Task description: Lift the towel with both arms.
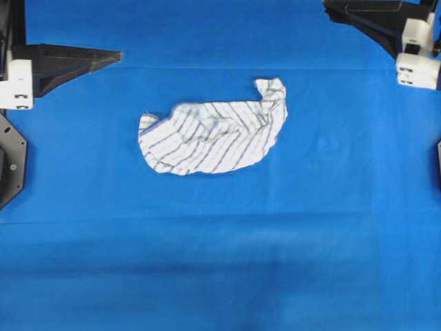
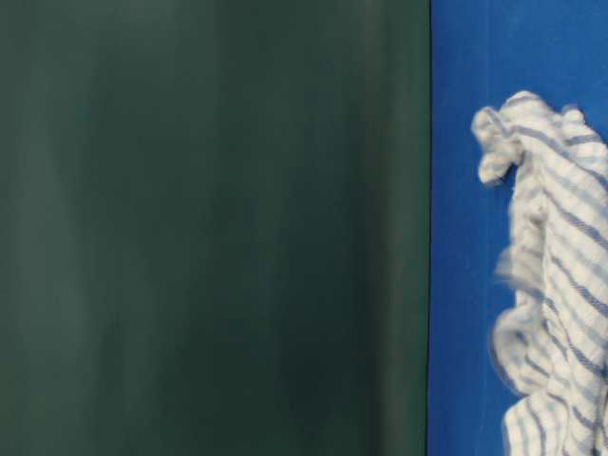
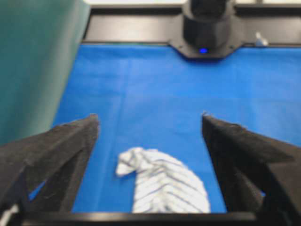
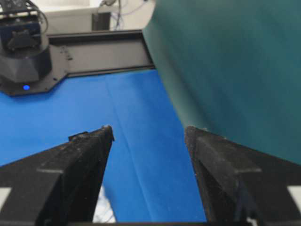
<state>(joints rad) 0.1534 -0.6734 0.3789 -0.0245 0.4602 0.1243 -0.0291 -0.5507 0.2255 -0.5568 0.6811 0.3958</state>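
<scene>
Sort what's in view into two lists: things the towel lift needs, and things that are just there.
Needed for the job:
- towel, crumpled on the cloth, untouched
- left gripper, open, empty
- right gripper, open, empty

Just there:
- blue tablecloth
- dark green backdrop
- opposite arm's base at the table's far edge

Robotics lab, staged test cell. Tabletop draped in plain blue tablecloth (image 1: 220, 262), creased, edge to edge. Dark green backdrop (image 2: 209, 228) closing one side. Black arm base (image 3: 207, 28) with lit blue indicator bolted at far edge on black rail (image 4: 108, 52). Loose cables (image 4: 120, 12) and pale wall behind the rail. Nothing domestic in sight.
</scene>
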